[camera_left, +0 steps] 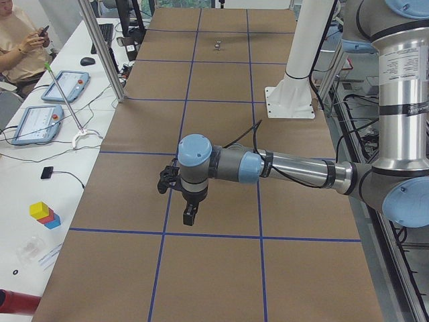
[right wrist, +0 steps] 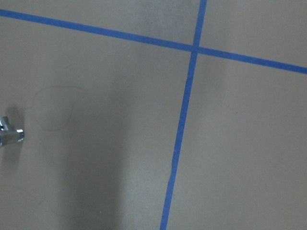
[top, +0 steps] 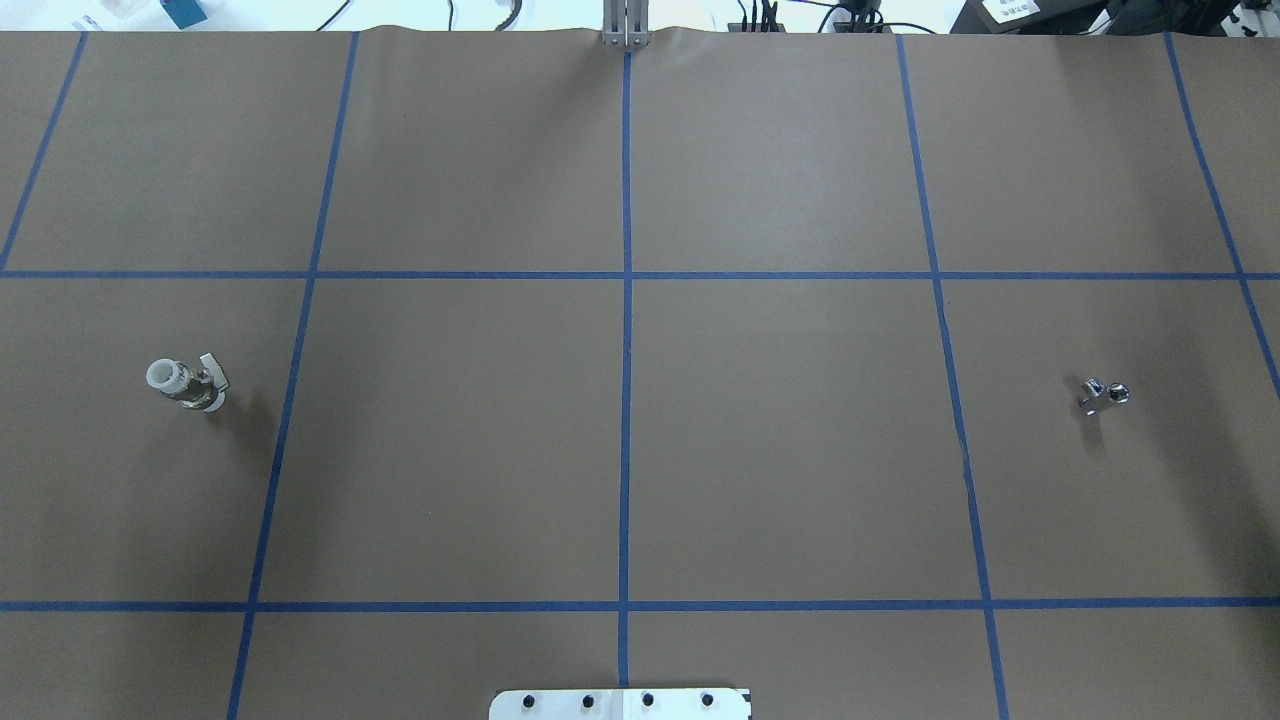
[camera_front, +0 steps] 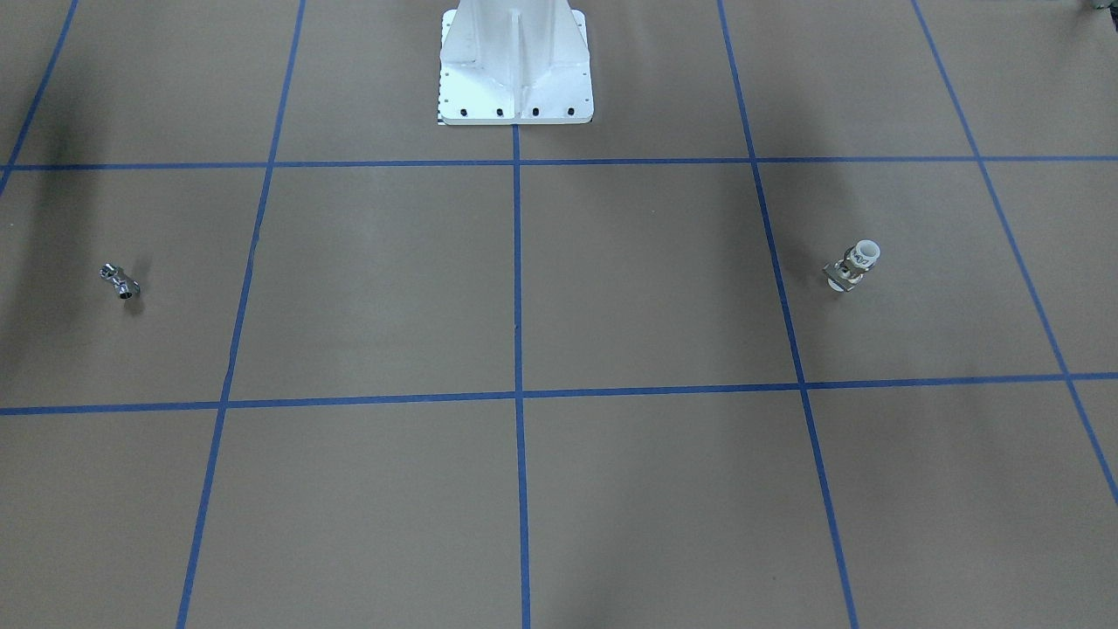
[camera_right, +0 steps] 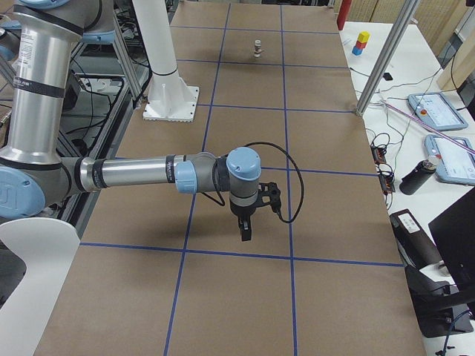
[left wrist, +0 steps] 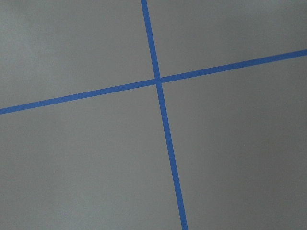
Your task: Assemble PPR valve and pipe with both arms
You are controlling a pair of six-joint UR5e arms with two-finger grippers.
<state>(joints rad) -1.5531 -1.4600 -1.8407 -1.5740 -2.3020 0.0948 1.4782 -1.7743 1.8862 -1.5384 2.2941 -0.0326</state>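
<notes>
The PPR valve [camera_front: 852, 266] stands upright on the brown table with its white ring on top; it also shows in the overhead view [top: 185, 382] and far off in the exterior right view [camera_right: 257, 48]. The chrome pipe [camera_front: 120, 282] lies on the other side of the table, seen overhead [top: 1103, 394] and at the left edge of the right wrist view [right wrist: 9, 134]. My left gripper [camera_left: 188, 216] hangs above the table in the exterior left view only. My right gripper [camera_right: 246, 228] shows in the exterior right view and at the top edge of the exterior left view. I cannot tell whether either is open or shut.
The white bolted pedestal [camera_front: 515, 70] stands at the robot's side of the table. Blue tape lines [top: 626, 400] divide the brown surface into squares. Tablets and cables lie on a side table [camera_left: 60, 114], where a seated person is.
</notes>
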